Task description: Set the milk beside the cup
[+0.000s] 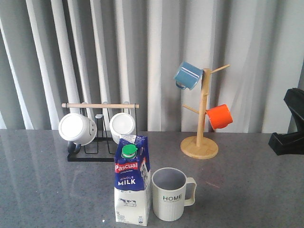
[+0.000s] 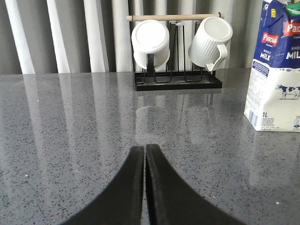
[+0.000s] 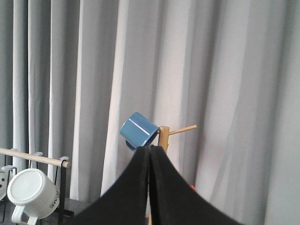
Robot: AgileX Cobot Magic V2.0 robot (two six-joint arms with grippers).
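Observation:
The milk [image 1: 132, 183], a tall blue-and-white carton with a green cap, stands upright near the table's front edge. Right beside it stands the cup [image 1: 170, 194], a pale ribbed mug lettered "HOME", its handle turned away from the carton. A narrow gap separates the two. In the left wrist view the milk [image 2: 276, 70] is off to one side, and my left gripper [image 2: 144, 148] is shut and empty, low over bare table and apart from it. My right gripper [image 3: 150, 148] is shut on nothing, raised and facing the curtain.
A black rack [image 1: 95, 154] with a wooden bar holds two white mugs [image 1: 77, 128] behind the carton. A wooden mug tree [image 1: 202, 118] at back right carries a blue mug [image 1: 188, 75] and an orange mug [image 1: 220, 116]. Part of my right arm [image 1: 290, 126] shows at the right edge.

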